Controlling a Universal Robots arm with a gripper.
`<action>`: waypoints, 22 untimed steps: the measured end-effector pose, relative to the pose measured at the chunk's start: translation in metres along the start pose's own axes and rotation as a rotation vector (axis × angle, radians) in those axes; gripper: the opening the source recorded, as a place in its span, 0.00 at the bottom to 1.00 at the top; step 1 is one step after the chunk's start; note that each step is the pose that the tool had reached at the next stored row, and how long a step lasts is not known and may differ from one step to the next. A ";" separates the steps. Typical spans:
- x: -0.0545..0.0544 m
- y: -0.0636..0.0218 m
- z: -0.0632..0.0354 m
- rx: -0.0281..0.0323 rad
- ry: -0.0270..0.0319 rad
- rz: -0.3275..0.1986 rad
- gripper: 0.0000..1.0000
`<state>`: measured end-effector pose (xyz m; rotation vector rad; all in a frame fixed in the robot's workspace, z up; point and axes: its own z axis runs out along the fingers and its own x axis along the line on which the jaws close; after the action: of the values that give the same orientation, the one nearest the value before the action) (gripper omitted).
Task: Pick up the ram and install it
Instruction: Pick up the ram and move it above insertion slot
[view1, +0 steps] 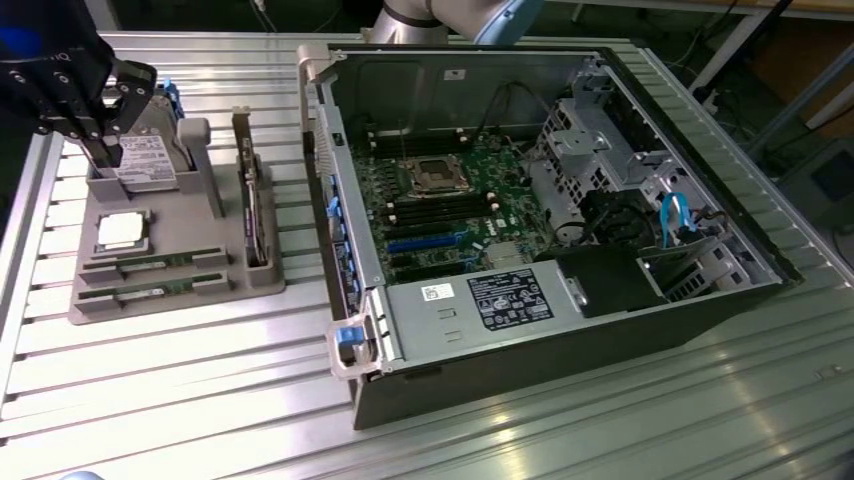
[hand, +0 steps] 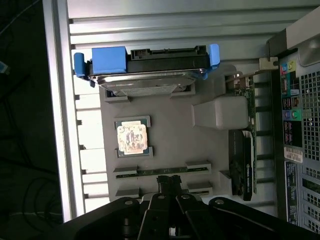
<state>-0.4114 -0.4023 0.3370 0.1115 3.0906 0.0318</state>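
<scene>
Two ram sticks lie edge-up in slots at the near end of a grey holder tray (view1: 187, 285): one ram stick (view1: 150, 262) and a second (view1: 139, 291) beside it. In the wrist view one ram stick (hand: 162, 171) runs between grey blocks, and the other is mostly hidden behind my fingers (hand: 169, 184). My black gripper (view1: 96, 150) hangs over the tray's far end at the exterior view's left, above the hard drive. It is shut, holds nothing and touches nothing. The open computer case (view1: 534, 230) shows its motherboard (view1: 447, 215) with dark memory slots.
The tray also holds a silver hard drive (hand: 145, 82) in a blue caddy, a square processor (hand: 132, 138) and an upright expansion card (view1: 247, 190). The case's raised side wall (view1: 327, 200) stands between tray and motherboard. All of it rests on a ribbed metal table (view1: 174, 390).
</scene>
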 end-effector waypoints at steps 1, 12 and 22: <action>0.000 0.0000 0.0000 0.0000 0.0000 0.000 0.11; 0.000 0.0000 0.0000 0.0000 0.0000 0.000 0.42; 0.001 -0.0003 0.0143 0.0003 0.0000 0.000 0.42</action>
<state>-0.4114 -0.4023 0.3227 0.1114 3.0906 0.0313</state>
